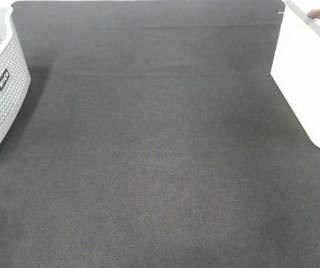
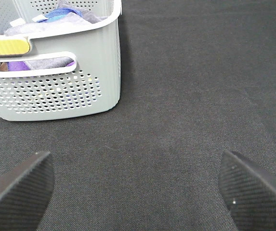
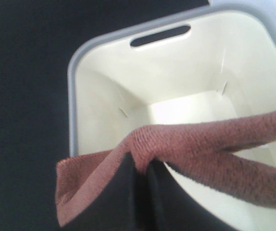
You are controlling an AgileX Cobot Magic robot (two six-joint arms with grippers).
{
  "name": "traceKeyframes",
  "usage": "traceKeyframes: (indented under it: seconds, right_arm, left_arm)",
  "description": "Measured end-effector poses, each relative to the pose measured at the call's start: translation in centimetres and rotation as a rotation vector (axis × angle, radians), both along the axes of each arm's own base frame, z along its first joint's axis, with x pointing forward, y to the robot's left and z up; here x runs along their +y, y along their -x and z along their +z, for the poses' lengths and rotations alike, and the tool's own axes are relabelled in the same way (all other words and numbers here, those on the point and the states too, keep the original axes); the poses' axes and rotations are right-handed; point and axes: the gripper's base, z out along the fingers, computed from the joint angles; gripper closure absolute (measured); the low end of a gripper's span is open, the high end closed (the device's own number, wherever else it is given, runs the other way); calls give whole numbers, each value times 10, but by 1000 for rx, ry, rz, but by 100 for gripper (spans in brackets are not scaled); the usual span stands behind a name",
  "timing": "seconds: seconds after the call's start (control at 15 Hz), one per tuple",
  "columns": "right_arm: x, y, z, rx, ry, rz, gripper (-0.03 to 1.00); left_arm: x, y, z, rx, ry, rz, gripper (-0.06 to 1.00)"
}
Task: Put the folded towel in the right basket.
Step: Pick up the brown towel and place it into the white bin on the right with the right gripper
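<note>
Reddish-brown towel (image 3: 190,144) hangs pinched in the right gripper (image 3: 140,173), over the mouth of the white basket (image 3: 99,91), not yet inside. Only lowering and letting go seem left. Near the grey basket (image 2: 56,91), the left gripper (image 2: 137,190) gapes wide, empty.

- My left gripper (image 2: 138,195) is wide open. Its two dark fingers (image 2: 17,192) sit far apart at the edges of the wrist view, with nothing between them.
- It hangs well above the table, tilted forward and down.
- My right gripper (image 3: 141,168) is closed. The dark fingertips (image 3: 123,192) pinch a fold of the towel (image 3: 200,144), which drapes off on both sides.
- That wrist points slantwise down.
</note>
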Motion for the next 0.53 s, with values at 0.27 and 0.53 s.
traceKeyframes:
  seconds: [0.27,0.53]
  right_arm:
    - [-12,-30,-62,135,1,-19,96]
    - [-18,-43,-100,223,-26,-54,67]
  left_arm:
    - [0,0,0,0,0,0,7]
    - [0,0,0,0,0,0,7]
